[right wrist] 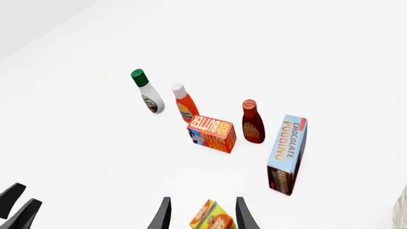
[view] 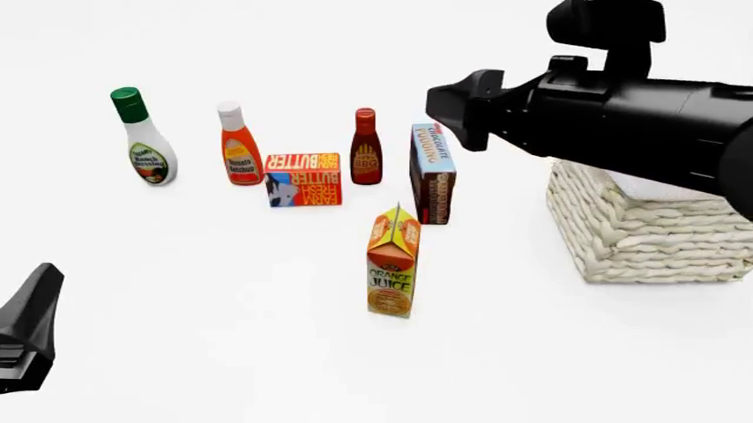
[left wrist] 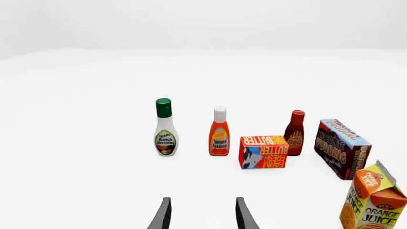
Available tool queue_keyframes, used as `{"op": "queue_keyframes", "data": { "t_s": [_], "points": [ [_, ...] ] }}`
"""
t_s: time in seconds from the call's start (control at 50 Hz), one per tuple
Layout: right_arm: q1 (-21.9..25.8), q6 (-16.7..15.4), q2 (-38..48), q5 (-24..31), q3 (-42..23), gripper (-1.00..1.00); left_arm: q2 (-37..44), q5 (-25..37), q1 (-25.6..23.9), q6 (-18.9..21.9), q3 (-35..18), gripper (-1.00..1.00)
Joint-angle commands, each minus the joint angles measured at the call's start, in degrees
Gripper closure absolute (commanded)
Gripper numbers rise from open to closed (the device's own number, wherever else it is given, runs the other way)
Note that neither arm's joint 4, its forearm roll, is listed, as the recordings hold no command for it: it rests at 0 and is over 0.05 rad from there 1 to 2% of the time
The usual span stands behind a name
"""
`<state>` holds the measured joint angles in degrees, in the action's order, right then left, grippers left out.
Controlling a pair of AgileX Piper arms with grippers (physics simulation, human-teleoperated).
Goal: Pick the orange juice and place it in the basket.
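The orange juice (view: pixel 392 264) carton stands upright near the table's middle, left of the basket (view: pixel 651 231). The right arm (view: pixel 612 110) reaches in high above the basket. In the right wrist view the right gripper (right wrist: pixel 202 201) is open, and the top of the orange juice (right wrist: pixel 214 218) shows below, between its fingers, not touched. The left gripper (left wrist: pixel 203 214) is open and holds nothing; the orange juice (left wrist: pixel 375 202) stands off to one side of it. In the front view the left gripper (view: pixel 30 328) sits low at the near left, far from the carton.
Behind the juice stand a ranch dressing bottle (view: pixel 144 141), a ketchup bottle (view: pixel 239 145), a butter box (view: pixel 303 179), a dark sauce bottle (view: pixel 366 148) and a chocolate pudding box (view: pixel 432 172). The pudding box stands closest to the carton.
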<state>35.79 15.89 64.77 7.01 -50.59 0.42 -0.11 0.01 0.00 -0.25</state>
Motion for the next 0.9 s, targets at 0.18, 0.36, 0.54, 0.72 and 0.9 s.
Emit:
{"op": "queue_keyframes", "data": {
  "t_s": [0.18,0.36,0.54,0.72,0.9],
  "points": [
    [-2.91,5.06,3.01,4.43,-4.44,-1.0,0.0,0.0,0.0,0.0,0.0,-1.0],
    [-2.26,9.58,5.7,7.68,-7.72,-1.0,0.01,0.0,0.0,0.01,0.0,-1.0],
    [-1.33,12.44,7.89,12.07,-12.37,-1.0,0.01,0.0,0.0,0.01,0.0,-1.0],
    [-1.36,11.3,12.59,17.03,-18.33,-1.0,0.01,0.0,0.0,0.01,0.0,-1.0],
    [-2.2,12.19,15.61,20.62,-20.54,-1.0,0.01,0.0,-0.01,0.0,0.0,-1.0]
  ]
}}
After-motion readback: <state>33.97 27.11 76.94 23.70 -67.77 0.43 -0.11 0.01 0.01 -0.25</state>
